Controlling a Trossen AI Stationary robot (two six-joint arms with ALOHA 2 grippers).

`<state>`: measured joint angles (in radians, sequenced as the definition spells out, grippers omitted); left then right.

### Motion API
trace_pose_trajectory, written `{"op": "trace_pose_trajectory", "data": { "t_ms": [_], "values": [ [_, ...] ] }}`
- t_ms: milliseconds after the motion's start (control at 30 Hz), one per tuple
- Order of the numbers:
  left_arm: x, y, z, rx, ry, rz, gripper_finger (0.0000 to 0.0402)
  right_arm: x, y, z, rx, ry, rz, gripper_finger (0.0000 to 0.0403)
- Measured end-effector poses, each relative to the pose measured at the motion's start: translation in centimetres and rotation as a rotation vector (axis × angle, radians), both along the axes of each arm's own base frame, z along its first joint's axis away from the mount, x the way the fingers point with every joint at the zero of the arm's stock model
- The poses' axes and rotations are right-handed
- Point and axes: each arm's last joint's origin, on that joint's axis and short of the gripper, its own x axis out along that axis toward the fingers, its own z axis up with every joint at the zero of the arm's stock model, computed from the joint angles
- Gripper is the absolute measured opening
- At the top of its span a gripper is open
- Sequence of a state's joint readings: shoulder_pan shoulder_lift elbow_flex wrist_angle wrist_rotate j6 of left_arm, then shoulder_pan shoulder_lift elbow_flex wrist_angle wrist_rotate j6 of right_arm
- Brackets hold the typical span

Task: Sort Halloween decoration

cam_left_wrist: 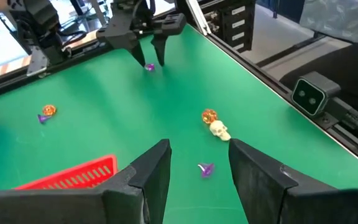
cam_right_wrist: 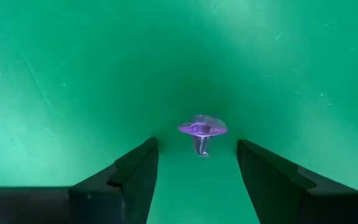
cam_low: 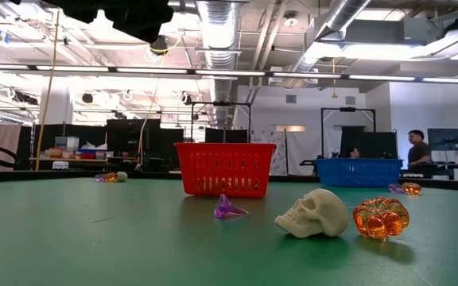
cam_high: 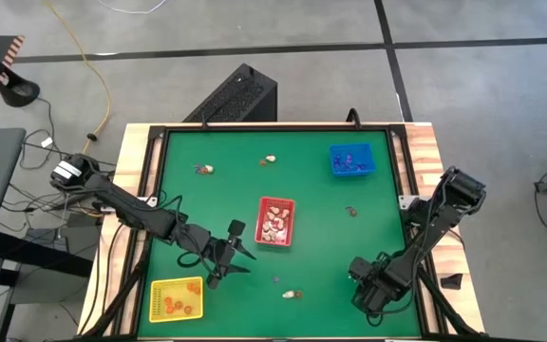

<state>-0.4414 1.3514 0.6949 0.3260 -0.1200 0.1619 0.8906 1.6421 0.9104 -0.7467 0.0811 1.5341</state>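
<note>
High view, read left to right across the green worktop (cam_high: 321, 256). Yellow tray (cam_high: 177, 298) at 7 o'clock holds orange-brown trinkets. Left arm enters from the 9 o'clock edge, forearm stretched low toward the centre; left pincer (cam_high: 242, 260) sits just right of the yellow tray and below-left of the red tray (cam_high: 275, 220), fingers spread and pinching nothing. Red tray at centre holds pale trinkets. At 6 o'clock, a cream skull (cam_high: 289, 294) touches an orange pumpkin (cam_high: 298, 295), with a small purple trinket (cam_high: 276, 279) just beside them at their 11 o'clock. Loose pieces also lie near 11 and 12 o'clock. Blue tray (cam_high: 351, 160) at 1 o'clock holds dark purple pieces. Right arm comes in from the 3 o'clock edge, elbow folded, wrist bent steeply down at 5 o'clock; right pincer (cam_high: 361, 277) points at the worktop.

Right wrist view: right pincer fingers (cam_right_wrist: 129, 177) spread, a purple trinket (cam_right_wrist: 202, 132) resting on the worktop just ahead of the gap between them, untouched.

Low view: skull (cam_low: 314, 213) and pumpkin (cam_low: 381, 218) side by side, purple trinket (cam_low: 229, 208) left of them, red tray behind.
</note>
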Motion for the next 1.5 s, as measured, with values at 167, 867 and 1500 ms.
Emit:
{"op": "trace_pose_trajectory", "data": {
  "t_ms": [167, 867, 1500],
  "values": [
    [0.0, 0.0, -0.1, -0.004, 0.014, 0.003, 0.0153, 0.1, -0.1, 0.0, -0.02, -0.027, -0.005, 0.0173],
    [-4.0, 0.6, 1.6, -0.029, -0.131, -0.02, 0.0153, 4.6, -2.1, 2.7, -0.092, -0.11, 0.105, 0.0023],
    [-7.3, 2.7, 1.1, -0.148, -0.28, 0.096, 0.0153, 9.8, -15.8, 12.0, -0.434, 0.003, 0.196, 0.002]
  ]
}}
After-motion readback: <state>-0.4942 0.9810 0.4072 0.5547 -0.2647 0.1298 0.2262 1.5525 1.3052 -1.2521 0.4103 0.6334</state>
